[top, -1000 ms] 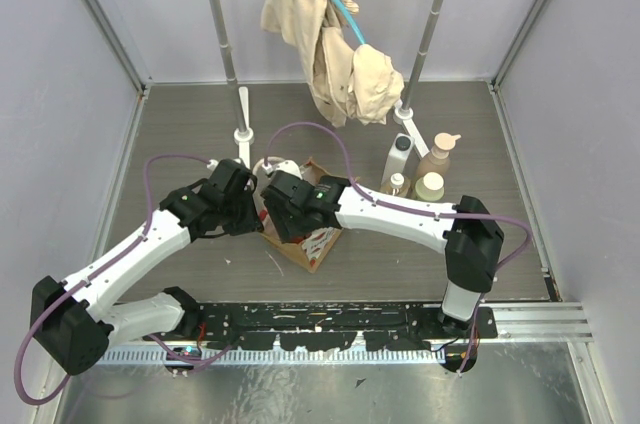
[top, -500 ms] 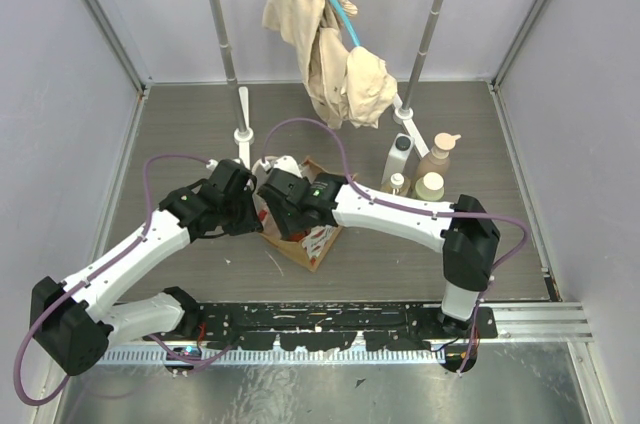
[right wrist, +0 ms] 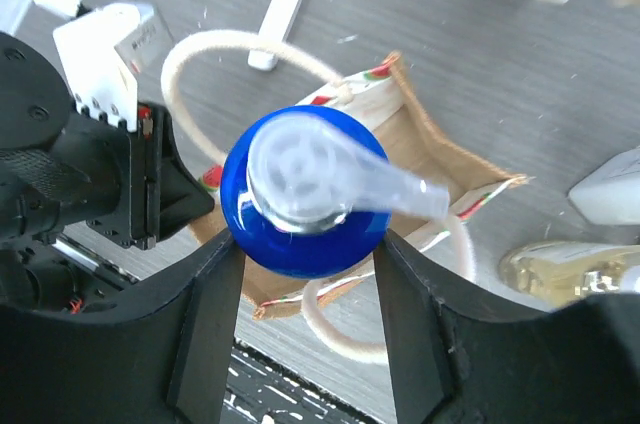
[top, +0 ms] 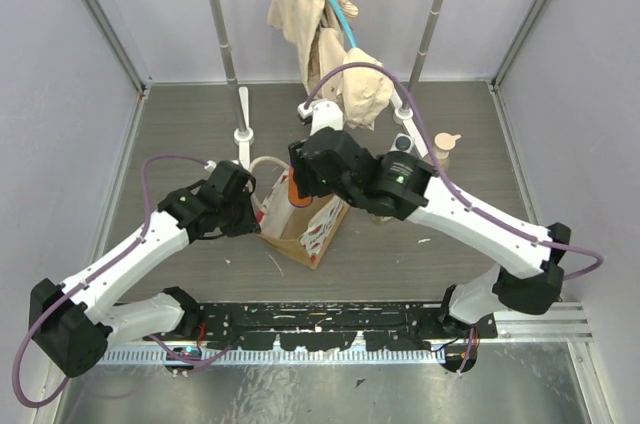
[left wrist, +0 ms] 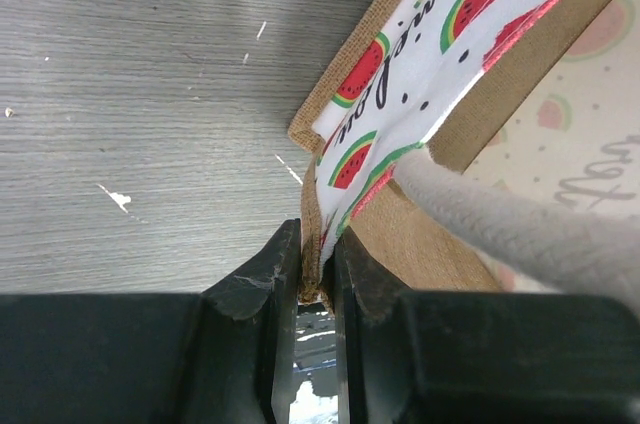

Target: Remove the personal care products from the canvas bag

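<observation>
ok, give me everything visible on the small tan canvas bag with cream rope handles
The tan canvas bag is a small boxy tote standing open-mouthed on the grey wood-grain table between the arms. It has a coarse burlap-like weave and a white panel printed with watermelon slices and black script. Cream looped rope handles rise from the rim. The left gripper is shut on a top corner. The right gripper holds a blue-capped pump bottle over the mouth; whether it touches the bag is unclear.
</observation>
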Controlling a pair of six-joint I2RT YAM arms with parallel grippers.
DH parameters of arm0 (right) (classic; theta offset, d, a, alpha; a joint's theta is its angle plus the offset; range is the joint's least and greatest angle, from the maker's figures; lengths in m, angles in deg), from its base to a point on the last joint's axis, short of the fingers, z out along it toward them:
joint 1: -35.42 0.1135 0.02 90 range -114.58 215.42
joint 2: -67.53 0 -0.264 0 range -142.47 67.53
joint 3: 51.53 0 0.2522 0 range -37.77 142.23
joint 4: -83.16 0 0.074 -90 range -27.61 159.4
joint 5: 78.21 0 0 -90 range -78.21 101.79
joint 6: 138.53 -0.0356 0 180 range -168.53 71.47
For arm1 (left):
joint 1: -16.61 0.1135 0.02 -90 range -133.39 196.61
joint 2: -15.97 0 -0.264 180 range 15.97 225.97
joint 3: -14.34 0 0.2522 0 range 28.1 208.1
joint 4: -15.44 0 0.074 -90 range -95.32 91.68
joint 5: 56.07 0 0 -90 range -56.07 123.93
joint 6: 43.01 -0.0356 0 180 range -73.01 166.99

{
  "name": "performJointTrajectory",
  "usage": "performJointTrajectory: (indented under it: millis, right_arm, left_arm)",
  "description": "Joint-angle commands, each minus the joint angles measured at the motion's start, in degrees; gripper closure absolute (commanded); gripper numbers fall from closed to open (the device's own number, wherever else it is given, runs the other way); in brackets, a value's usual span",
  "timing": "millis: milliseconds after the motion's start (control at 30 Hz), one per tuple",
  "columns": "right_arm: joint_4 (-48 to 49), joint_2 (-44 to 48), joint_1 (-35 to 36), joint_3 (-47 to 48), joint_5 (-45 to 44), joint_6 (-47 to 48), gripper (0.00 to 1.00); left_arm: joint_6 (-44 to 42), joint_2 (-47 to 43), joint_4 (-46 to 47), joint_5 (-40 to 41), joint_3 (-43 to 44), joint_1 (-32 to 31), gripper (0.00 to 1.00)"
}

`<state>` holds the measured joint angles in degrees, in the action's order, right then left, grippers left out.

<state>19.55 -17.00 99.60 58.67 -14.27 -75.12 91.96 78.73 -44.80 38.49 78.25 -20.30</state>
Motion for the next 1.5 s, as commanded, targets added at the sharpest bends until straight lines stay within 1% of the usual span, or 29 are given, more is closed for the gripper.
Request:
performJointTrajectory:
  millis: [0, 167, 333, 500, 600, 767, 800, 833, 933, 1033, 1100, 1200, 1267, 1367, 1467]
  right_arm:
    - [1.6, 4.6, 0.2, 4.4, -6.3, 1.9, 0.51]
    - [0.5, 6.3, 0.2, 5.3, -8.2, 2.8, 0.51]
    - [0.8, 6.5, 0.1, 4.0, -8.2, 2.7, 0.51]
    - [4.3, 5.4, -0.5, 0.7, -7.0, 3.4, 0.51]
    - [5.2, 3.6, -2.2, -0.5, -5.2, 3.5, 0.51]
    - [4.7, 2.1, -4.6, -4.1, -0.5, 2.2, 0.50]
    - [4.2, 2.0, -5.0, -5.2, -0.3, 1.9, 0.49]
    - [3.8, 1.9, -5.5, -6.4, 0.6, 1.9, 0.45]
    - [2.3, 0.8, -8.1, -10.6, 6.3, 1.9, 0.40]
    - [2.4, -1.4, -10.2, -16.0, 10.4, 3.1, 0.38]
    - [3.9, -2.6, -11.7, -19.7, 10.9, 3.9, 0.38]
    - [8.6, -3.1, -15.3, -25.9, 12.9, 5.4, 0.37]
    - [11.3, -3.6, -17.8, -28.6, 15.9, 6.5, 0.37]
    - [15.1, -4.9, -19.8, -31.2, 19.7, 8.1, 0.37]
    - [17.9, -7.1, -20.1, -31.8, 22.3, 9.1, 0.37]
  left_arm:
    - [-1.3, -1.6, -3.9, 2.4, -1.9, -0.2, 0.76]
    - [-1.5, -2.7, -5.0, 3.7, -2.0, -0.1, 0.75]
    - [-1.1, -2.5, -4.4, 2.7, -1.5, -0.1, 0.75]
    - [-0.6, -2.0, -3.1, -0.4, -0.2, -0.2, 0.75]
    - [-0.6, -1.7, -3.4, -0.6, 0.9, -0.2, 0.76]
    - [-1.1, -2.6, -4.8, 1.2, 1.7, -0.2, 0.75]
    - [-1.1, -2.9, -5.0, 1.7, 1.4, -0.1, 0.75]
    - [-1.1, -3.2, -5.2, 2.1, 1.4, -0.1, 0.75]
    - [-1.0, -3.6, -5.9, 3.4, 1.2, -0.1, 0.75]
    - [-0.6, -4.7, -6.6, 4.6, 1.2, -0.1, 0.75]
    - [-0.4, -5.6, -7.3, 5.6, 1.1, -0.1, 0.75]
    - [-0.1, -7.5, -9.0, 7.8, 1.5, -0.1, 0.74]
    - [0.2, -8.8, -11.0, 10.4, 2.1, -0.1, 0.72]
    - [1.0, -10.3, -14.6, 14.9, 3.2, 0.0, 0.68]
    - [1.3, -10.5, -17.0, 16.8, 4.2, 0.5, 0.67]
